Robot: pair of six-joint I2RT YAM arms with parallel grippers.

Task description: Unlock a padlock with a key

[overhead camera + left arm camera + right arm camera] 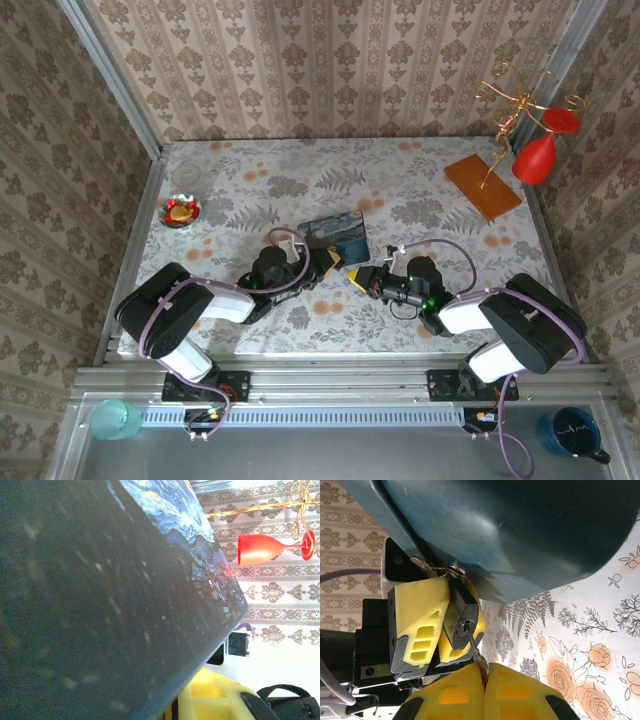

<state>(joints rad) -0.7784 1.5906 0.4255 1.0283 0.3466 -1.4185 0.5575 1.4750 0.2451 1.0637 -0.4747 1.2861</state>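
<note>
"What are the arms like from above?"

"A matched pair. The left arm [170,308] and the right arm [535,328] each have bulky black housings over smooth white links, on a black base plate [215,386]."

"Any cabling?"

"A pale purple cable [447,242] loops along each arm, and a small green light [428,297] glows near the right wrist."

"And the jaws?"

"Moulded yellow pads [451,696] with rectangular slots cut in them, edged in black. They sit on black brackets, and a round screw [368,671] shows on one."
</note>
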